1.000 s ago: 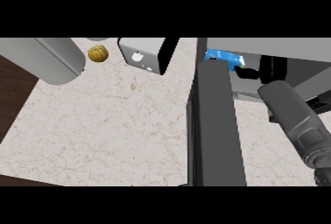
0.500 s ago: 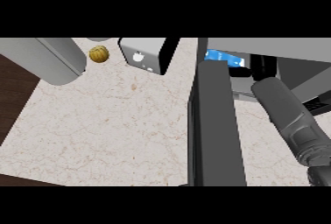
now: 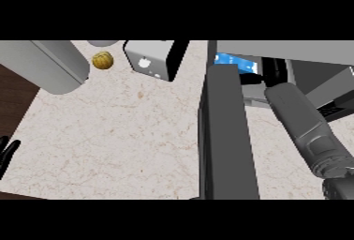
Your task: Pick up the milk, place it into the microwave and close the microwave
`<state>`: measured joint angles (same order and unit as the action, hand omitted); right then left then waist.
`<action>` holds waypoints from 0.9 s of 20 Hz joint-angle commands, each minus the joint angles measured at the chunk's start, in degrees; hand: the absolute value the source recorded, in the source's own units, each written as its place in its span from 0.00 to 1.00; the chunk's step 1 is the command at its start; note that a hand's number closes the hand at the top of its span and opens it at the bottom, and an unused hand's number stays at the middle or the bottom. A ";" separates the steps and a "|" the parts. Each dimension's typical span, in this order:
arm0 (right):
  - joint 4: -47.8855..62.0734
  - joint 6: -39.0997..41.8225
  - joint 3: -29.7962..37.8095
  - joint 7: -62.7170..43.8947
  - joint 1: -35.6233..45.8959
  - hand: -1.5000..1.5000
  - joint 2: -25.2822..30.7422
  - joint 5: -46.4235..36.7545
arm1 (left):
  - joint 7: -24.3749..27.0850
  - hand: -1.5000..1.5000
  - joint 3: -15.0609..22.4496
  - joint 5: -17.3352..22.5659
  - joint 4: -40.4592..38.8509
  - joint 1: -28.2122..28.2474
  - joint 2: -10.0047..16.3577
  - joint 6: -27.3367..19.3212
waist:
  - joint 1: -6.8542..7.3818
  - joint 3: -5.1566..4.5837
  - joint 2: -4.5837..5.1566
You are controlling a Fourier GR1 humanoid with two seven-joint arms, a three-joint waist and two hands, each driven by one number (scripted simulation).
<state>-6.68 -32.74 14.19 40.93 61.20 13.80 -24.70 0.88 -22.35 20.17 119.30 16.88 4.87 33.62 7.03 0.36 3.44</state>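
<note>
At the view's lower left edge, the left hand [image 3: 7, 154] is seen just moving into view with its fingers straight and relaxed, nothing being held. The pale marbled counter [image 3: 117, 136] is spread across the middle, with dark wood shown past its left border. The open microwave door [image 3: 224, 140] is presented edge-on as a dark grey slab. Just to its right, the grey right forearm [image 3: 304, 126] is stretched up towards the microwave [image 3: 276, 47]. The right hand [image 3: 275, 72] is lost in the dark of the opening, so its state cannot be told. The milk [image 3: 232, 60] is seen as a blue carton inside the microwave, just left of that hand. Farthest off, a white box [image 3: 149, 61], a golden round thing [image 3: 102, 60] and a grey cylinder [image 3: 48, 65] are ranged along the counter's far side.
</note>
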 commanded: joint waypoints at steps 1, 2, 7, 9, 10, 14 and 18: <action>-0.55 4.97 2.86 2.54 -0.06 0.00 -1.74 3.14 | 0.23 0.00 2.39 -0.21 -0.93 -0.83 0.09 2.03 | -0.77 -0.03 -0.41; -0.75 8.57 4.14 3.60 -0.52 0.00 -0.60 4.57 | 0.61 0.00 2.87 -1.72 -0.05 -0.92 -0.80 1.30 | -1.44 -0.01 -0.69; -0.17 16.61 6.87 8.34 -4.76 0.00 -0.88 7.71 | 0.58 0.00 5.61 -2.56 -0.43 -0.70 -2.55 1.88 | -2.90 -0.07 -1.24; -0.06 18.18 7.69 8.98 -5.09 0.00 -1.68 8.61 | 0.63 0.00 6.80 -4.34 -1.79 -3.42 -2.63 1.34 | -3.27 -0.10 -1.22; -0.09 17.73 7.85 8.57 -4.93 0.00 -2.55 8.82 | -3.07 0.00 9.05 -4.02 2.57 -2.00 -3.50 0.13 | -3.33 -0.08 -1.71; 0.22 24.52 9.16 12.66 -9.98 0.00 -4.14 10.77 | -3.11 1.00 10.59 -3.61 1.33 -1.99 -4.35 0.71 | -4.75 -0.19 -2.40; 0.17 34.44 9.94 14.23 -13.10 0.00 -1.71 12.26 | -4.07 1.00 13.30 -5.50 0.16 -2.18 -4.82 0.46 | -5.58 -0.24 -2.71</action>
<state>-6.51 -6.37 23.32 52.28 52.08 10.94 -13.88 -3.17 -11.03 16.18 120.64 14.18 0.87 33.94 2.58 0.20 1.25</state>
